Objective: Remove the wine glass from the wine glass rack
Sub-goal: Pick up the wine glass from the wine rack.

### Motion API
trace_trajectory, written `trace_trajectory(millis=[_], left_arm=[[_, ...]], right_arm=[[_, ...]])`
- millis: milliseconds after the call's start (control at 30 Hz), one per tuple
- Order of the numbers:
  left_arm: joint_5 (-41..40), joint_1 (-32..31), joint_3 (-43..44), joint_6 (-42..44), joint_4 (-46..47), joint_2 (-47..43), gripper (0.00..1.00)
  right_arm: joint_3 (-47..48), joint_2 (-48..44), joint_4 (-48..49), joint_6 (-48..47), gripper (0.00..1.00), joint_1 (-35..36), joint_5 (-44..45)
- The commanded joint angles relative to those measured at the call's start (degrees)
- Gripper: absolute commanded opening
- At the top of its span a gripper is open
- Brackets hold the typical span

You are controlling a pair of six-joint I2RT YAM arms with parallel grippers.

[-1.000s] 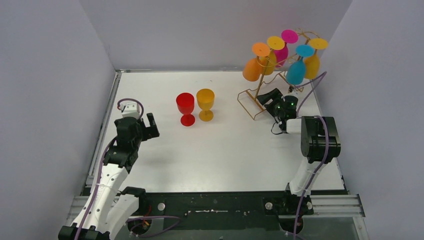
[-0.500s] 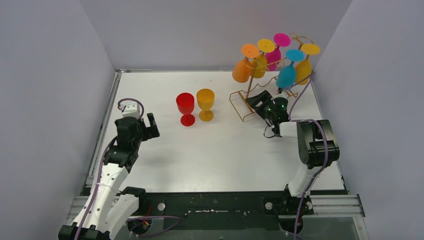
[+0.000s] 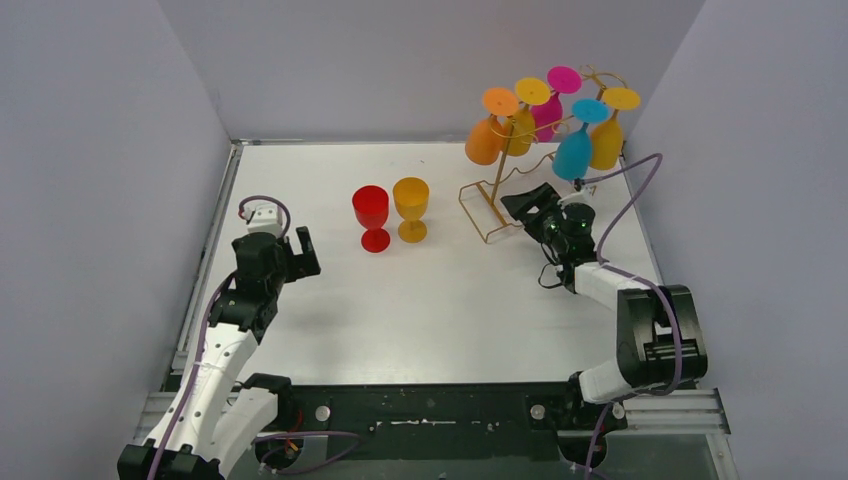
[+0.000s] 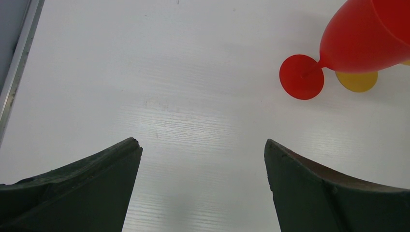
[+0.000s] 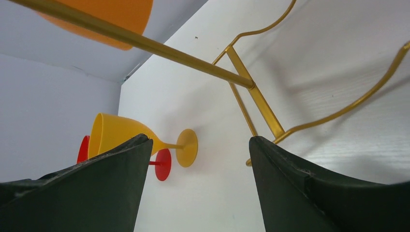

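Nearby, red glass [image 3: 371, 215], yellow glass [image 3: 411, 207] upright left of wine glass rack [image 5: 257, 96].

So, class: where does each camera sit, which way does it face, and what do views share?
Top external: above and behind, looking down on table, wine glass rack, left arm, right arm.
Left wrist: looks down at table; open left hand, red glass.
Right wrist: low, looks across table past wine glass rack; open right hand, yellow glass.
Shared: both standing glasses, all views.

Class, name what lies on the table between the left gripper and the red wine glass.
Nothing: the left wrist view shows only bare white table between the open left gripper and the red wine glass.
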Motion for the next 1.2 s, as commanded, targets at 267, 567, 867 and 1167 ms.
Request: trace_trajectory(millis=[267, 567, 867, 1167], left_arm=[[-0.4, 0.0, 1.5, 0.8, 0.6, -1.0, 0.97], [-0.4, 0.1, 1.6, 0.9, 1.3, -1.0, 0.97], [1.0, 0.2, 1.4, 1.2, 1.5, -1.3, 0.98], [0.6, 0.2, 1.3, 1.4, 1.5, -2.4, 0.97]], right_arm=[[2.1, -28.5, -32.0, -2.5, 0.76, -0.8, 16.2], [16.7, -32.9, -44.9, -9.8, 0.70, -1.1, 33.0], [34.2, -24.4, -46.2, -19.2, 0.68, -3.1, 31.6], [39.6, -15.0, -44.8, -6.2, 0.54, -12.7, 16.0]])
